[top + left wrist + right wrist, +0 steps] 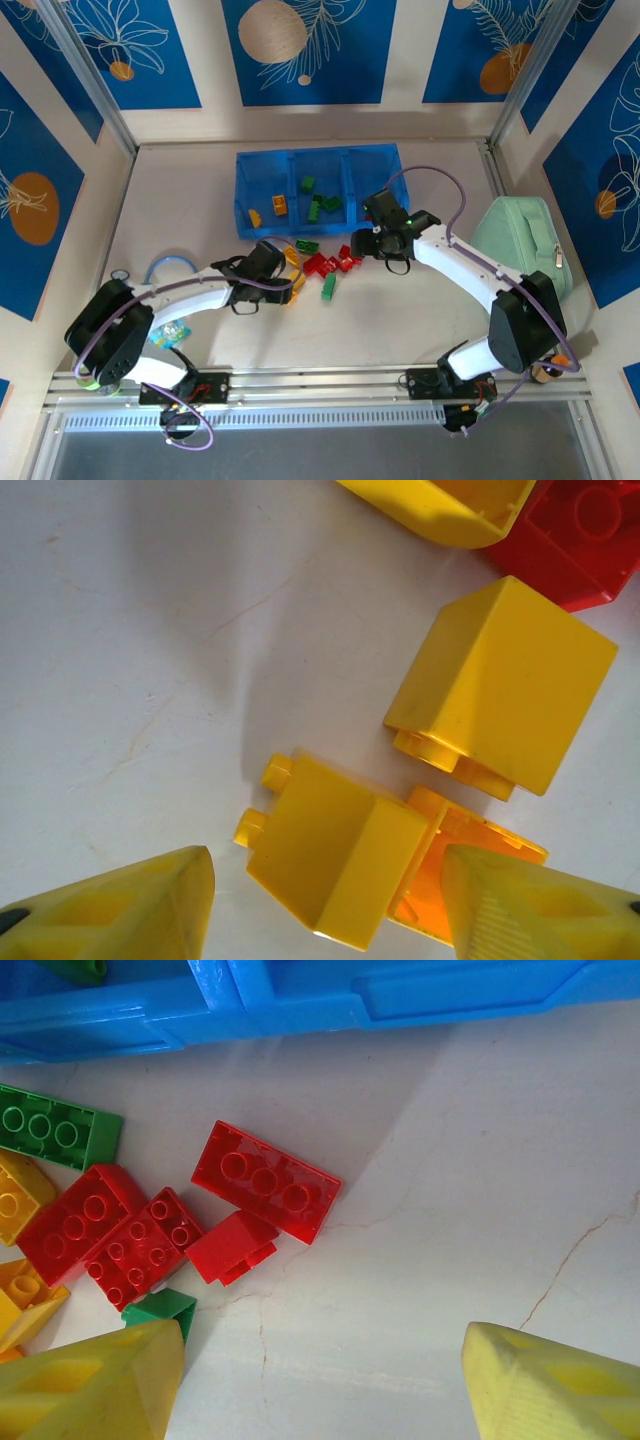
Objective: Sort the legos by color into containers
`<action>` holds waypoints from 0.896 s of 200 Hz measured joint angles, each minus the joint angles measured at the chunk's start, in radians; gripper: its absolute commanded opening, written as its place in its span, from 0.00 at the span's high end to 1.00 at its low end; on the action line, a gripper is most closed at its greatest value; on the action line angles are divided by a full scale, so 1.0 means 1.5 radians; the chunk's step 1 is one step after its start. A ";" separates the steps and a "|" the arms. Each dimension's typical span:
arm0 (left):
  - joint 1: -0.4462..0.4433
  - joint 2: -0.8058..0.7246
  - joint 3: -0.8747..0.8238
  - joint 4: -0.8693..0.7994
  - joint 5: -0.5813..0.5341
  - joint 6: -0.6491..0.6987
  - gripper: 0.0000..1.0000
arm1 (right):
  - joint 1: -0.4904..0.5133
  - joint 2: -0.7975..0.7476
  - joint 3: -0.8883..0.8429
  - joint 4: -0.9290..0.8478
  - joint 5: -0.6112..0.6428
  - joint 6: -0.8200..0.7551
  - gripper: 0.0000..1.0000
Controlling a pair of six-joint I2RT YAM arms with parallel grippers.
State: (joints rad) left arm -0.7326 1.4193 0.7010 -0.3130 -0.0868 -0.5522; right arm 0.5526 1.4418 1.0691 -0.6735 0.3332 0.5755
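The blue tray (262,162) lies at the back, its three compartments side by side. Yellow legos (280,205) sit in the left one and green legos (325,204) in the middle one. A loose pile of red, green and yellow legos (322,263) lies in front of the tray. My left gripper (288,276) hangs low over the pile's left side. In the left wrist view the left gripper (325,880) is open, with a yellow brick (335,855) lying between its fingers, the left finger clear of it. My right gripper (322,1345) is open over bare table, right of a flat red brick (265,1180) and a small red brick (232,1248).
A mint-green pouch (520,240) lies at the right, beside the right arm. A blue ring (170,264) and a small colourful item (170,335) sit near the left arm. The tray's front wall (300,1005) runs just beyond the right gripper. Patterned walls close in the table.
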 measured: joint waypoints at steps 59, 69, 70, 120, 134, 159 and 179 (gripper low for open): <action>0.024 -0.031 -0.009 0.007 0.005 0.001 0.40 | 0.003 0.000 0.000 0.000 0.000 0.002 0.26; 0.030 -0.033 -0.010 0.007 0.006 0.001 0.41 | 0.004 0.000 0.000 0.000 0.000 0.002 0.26; 0.031 -0.033 -0.010 0.008 0.006 0.002 0.41 | 0.004 0.000 0.000 0.000 0.000 0.002 0.26; 0.041 -0.033 -0.013 0.013 0.031 0.003 0.42 | 0.010 0.003 0.000 0.000 0.001 0.002 0.26; 0.041 -0.033 -0.014 0.016 0.038 0.003 0.42 | 0.011 0.004 0.000 0.000 0.001 0.002 0.26; 0.041 -0.036 -0.019 0.017 0.043 0.002 0.41 | 0.012 0.010 0.001 0.000 0.001 0.002 0.26; 0.040 -0.043 -0.022 0.019 0.046 0.003 0.42 | 0.013 0.013 0.002 0.000 0.002 0.002 0.26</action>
State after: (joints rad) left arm -0.6720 1.3552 0.6685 -0.2848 -0.0181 -0.5484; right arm 0.5724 1.4609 1.0721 -0.6739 0.3359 0.5781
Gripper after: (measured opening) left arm 0.584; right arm 0.739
